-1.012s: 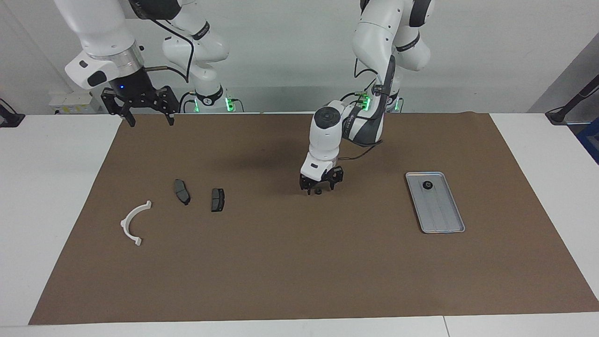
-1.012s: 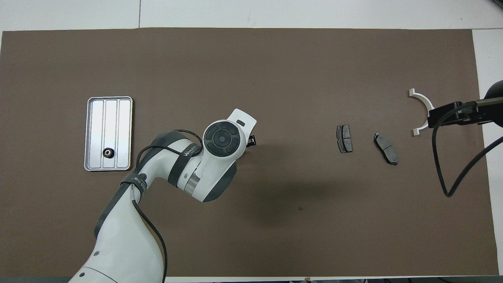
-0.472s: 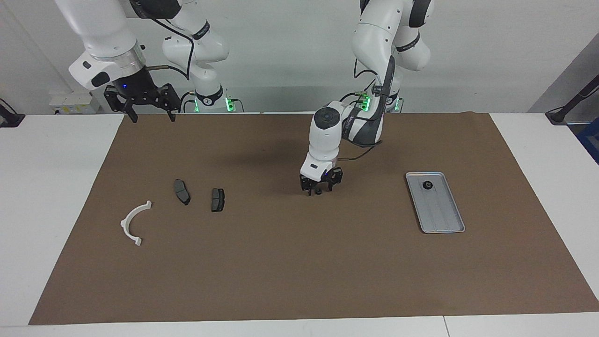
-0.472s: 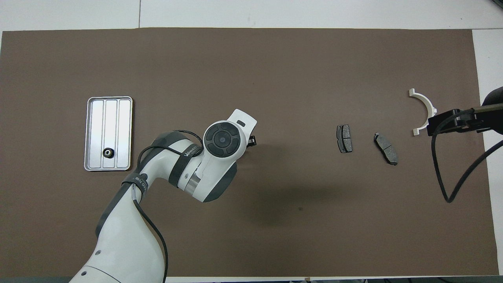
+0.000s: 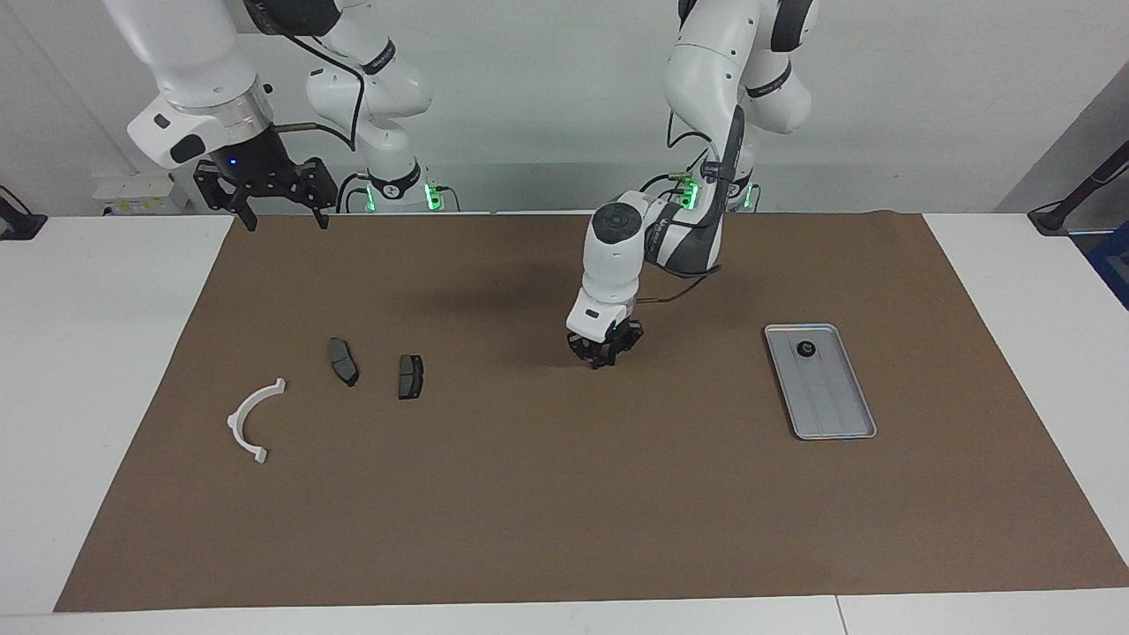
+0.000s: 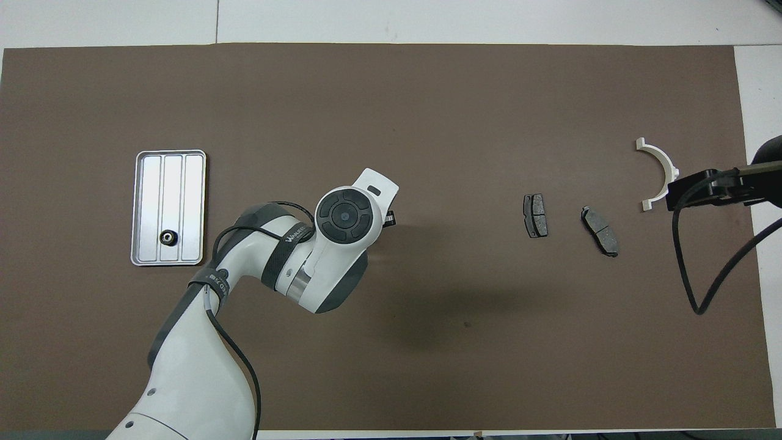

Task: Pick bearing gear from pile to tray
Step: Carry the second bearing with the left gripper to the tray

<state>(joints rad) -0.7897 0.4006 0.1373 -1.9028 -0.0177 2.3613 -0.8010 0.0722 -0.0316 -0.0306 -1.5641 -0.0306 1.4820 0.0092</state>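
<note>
2 brake pads (image 5: 343,361), 1 white bracket (image 5: 251,420), 1 tray (image 5: 836,401), 1 blk round pc (image 5: 805,349) in it.

We see the ridged silver tray (image 5: 833,401) lying flat toward the left arm's end, one small black bearing gear (image 5: 805,349) in its robot-side end.

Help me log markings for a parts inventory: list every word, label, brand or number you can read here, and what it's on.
"WAN...": white lettering on the black strap round the left arm; the rest is too blurred to read.
White marks on a second strap lower on that arm: too small to read.
Tray, brake pads, white bracket: no text shows.
</note>
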